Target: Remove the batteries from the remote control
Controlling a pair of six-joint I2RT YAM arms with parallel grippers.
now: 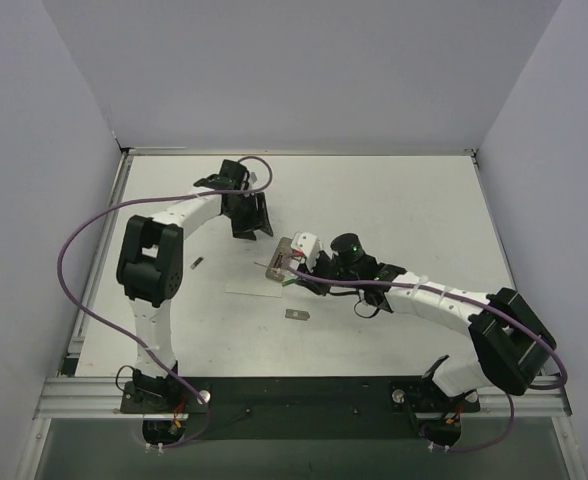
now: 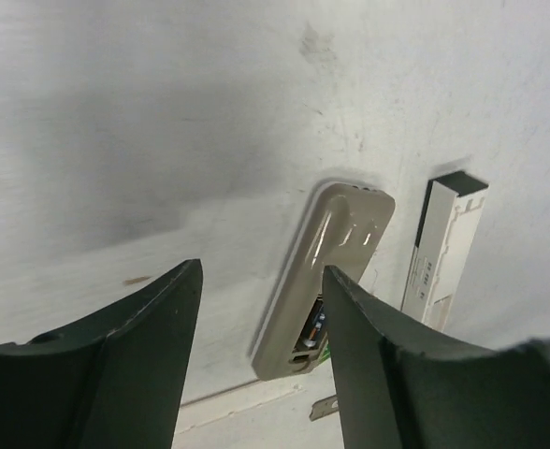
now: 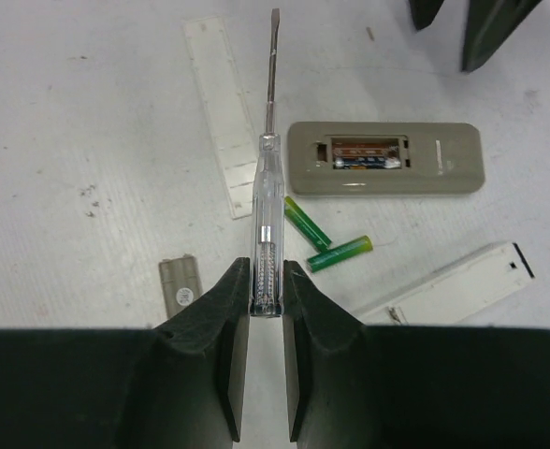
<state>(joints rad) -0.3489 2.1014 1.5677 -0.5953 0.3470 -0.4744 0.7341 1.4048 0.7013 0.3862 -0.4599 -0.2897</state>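
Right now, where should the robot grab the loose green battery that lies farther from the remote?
Take that battery across the middle of its barrel, from straight above, pinching its long sides. It lies flat on the table, and one end nearly meets the other battery, so that end is crowded.

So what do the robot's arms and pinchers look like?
Both the left arm and the right arm are white tubes with chunky black joints. A purple cable loops along each. The left gripper and right gripper have two dark, wedge-shaped fingers. A little green light glows on the right wrist.
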